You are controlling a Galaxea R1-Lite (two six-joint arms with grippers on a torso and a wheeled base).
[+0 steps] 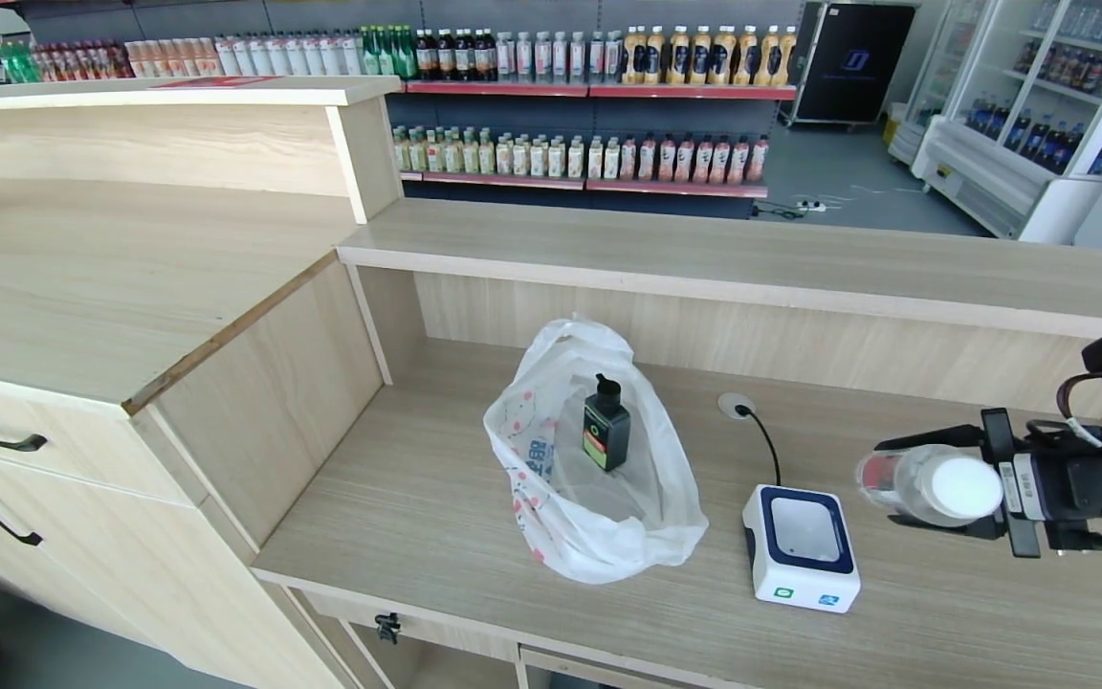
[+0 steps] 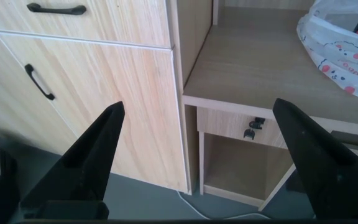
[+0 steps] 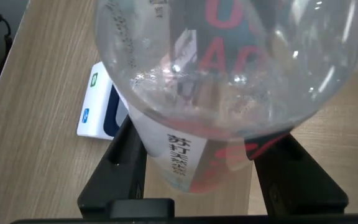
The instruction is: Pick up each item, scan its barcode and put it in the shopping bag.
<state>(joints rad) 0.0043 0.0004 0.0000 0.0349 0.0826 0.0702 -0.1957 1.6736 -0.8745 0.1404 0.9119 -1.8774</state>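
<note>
My right gripper (image 1: 929,483) is shut on a clear plastic bottle (image 1: 924,484) with a white cap and red label, held on its side above the counter, right of the white barcode scanner (image 1: 803,545). The wrist view looks along the bottle (image 3: 229,81), with the scanner (image 3: 101,106) beyond it. A white shopping bag (image 1: 589,459) lies open mid-counter with a dark pump bottle (image 1: 606,426) standing inside. My left gripper (image 2: 197,162) is open, high near the counter's front left corner, with the shopping bag (image 2: 334,43) farther off.
The scanner's black cable (image 1: 763,435) runs to a grommet in the counter. A raised wooden counter (image 1: 130,268) with drawers (image 2: 73,68) stands on the left. A ledge (image 1: 752,258) borders the back. Shelves of drinks (image 1: 589,96) and fridges fill the shop behind.
</note>
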